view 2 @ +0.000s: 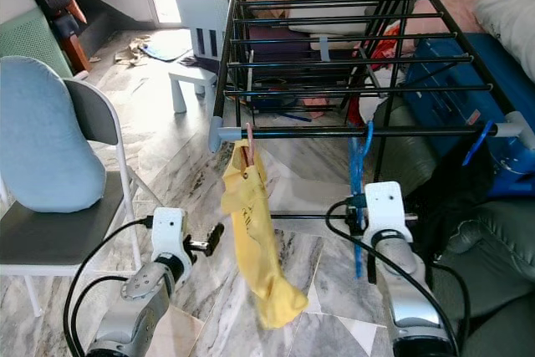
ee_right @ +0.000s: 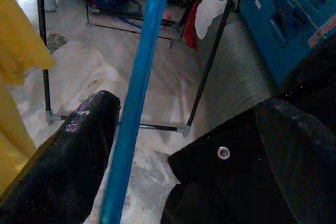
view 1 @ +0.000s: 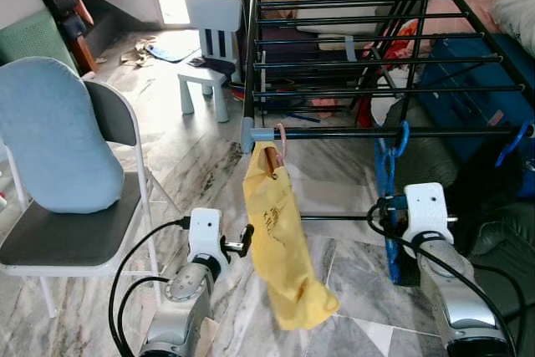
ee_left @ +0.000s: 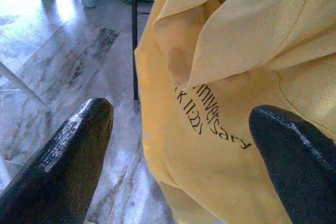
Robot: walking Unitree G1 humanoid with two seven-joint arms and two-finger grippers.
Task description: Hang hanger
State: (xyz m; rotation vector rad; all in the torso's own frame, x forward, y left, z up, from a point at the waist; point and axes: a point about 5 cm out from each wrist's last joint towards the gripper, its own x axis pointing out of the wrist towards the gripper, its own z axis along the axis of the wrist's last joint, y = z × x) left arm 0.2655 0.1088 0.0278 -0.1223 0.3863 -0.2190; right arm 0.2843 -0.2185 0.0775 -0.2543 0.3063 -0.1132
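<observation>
Marble floor [view 1: 192, 165] under a black rack [view 1: 351, 39]; blue hanger [view 1: 389, 165] hangs centre-right on its front rail, between the right gripper's [ee_right: 184, 145] spread fingers. Left gripper [ee_left: 178, 150] gapes beside a yellow cloth [view 1: 280, 240].

1. The blue hanger [view 1: 389, 198] runs between the right gripper's fingers, and its lower part is visible below them.
2. The right wrist view cuts off both ends of the hanger's blue bar.
3. The yellow cloth [ee_left: 236, 103] covers whatever hanger carries it; only a pinkish hook [view 1: 281, 138] shows.
4. The cloth's printed lettering is partly folded away.
</observation>
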